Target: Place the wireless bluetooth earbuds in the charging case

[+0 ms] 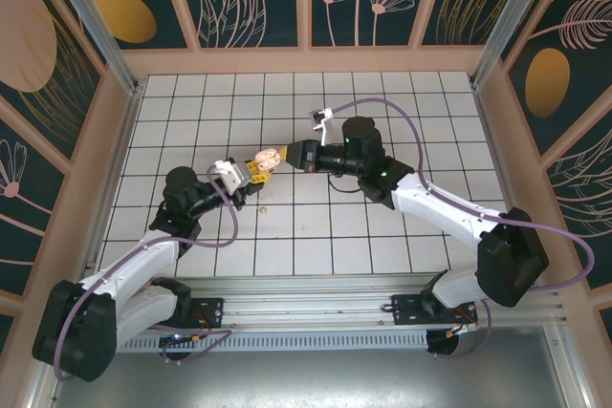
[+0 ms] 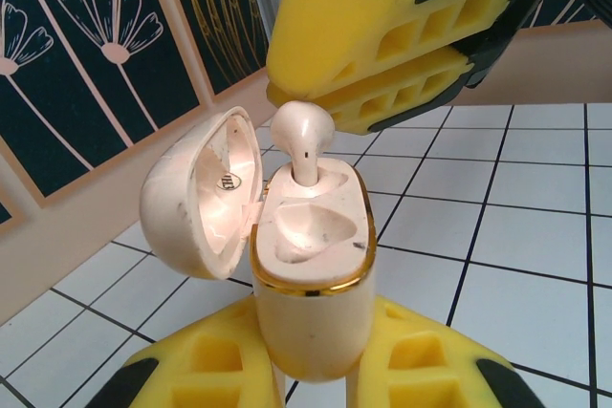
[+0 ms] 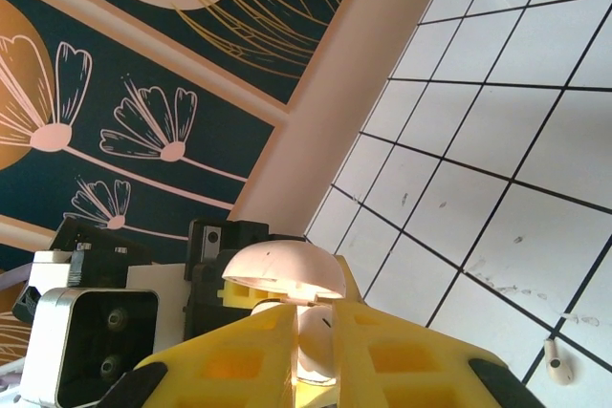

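i see left gripper (image 2: 311,336) clamped on open charging case (image 2: 316,279), held above tiled surface (image 1: 382,236); right gripper (image 2: 285,88) fingers pressed together, tips on cream earbud (image 2: 301,131) standing in case socket; second earbud (image 3: 557,358) lying near surface middle

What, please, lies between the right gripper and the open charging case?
A cream earbud, in the left wrist view: stem in the far slot of the charging case, head just under the right gripper.

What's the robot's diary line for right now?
left jaws: holding open charging case | earbud: stem in case | right jaws: shut, at earbud | second earbud: on tiles
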